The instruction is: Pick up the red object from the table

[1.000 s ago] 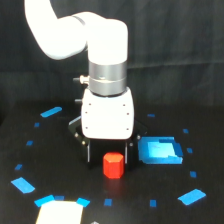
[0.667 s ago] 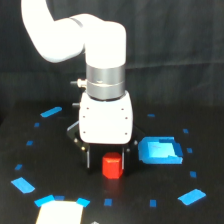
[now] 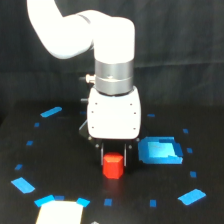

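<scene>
The red object (image 3: 113, 167), a small red-orange block, stands on the black table (image 3: 60, 165) near the middle of the exterior view. My gripper (image 3: 114, 158) hangs straight down over it from the white arm (image 3: 114, 117). Its dark fingers (image 3: 101, 152) reach down on both sides of the block's upper part. The jaws have closed in on the block, which still rests on the table. The fingertips are hard to make out against the black surface.
A larger flat blue rectangle (image 3: 159, 151) lies just to the exterior view's right of the block. A white patch (image 3: 59, 212) sits at the bottom edge. Small blue tape marks, such as one (image 3: 50, 111), are scattered around.
The arm has shifted slightly, and the fingers have closed in on the red block instead of standing wide around it. The block has not moved.
</scene>
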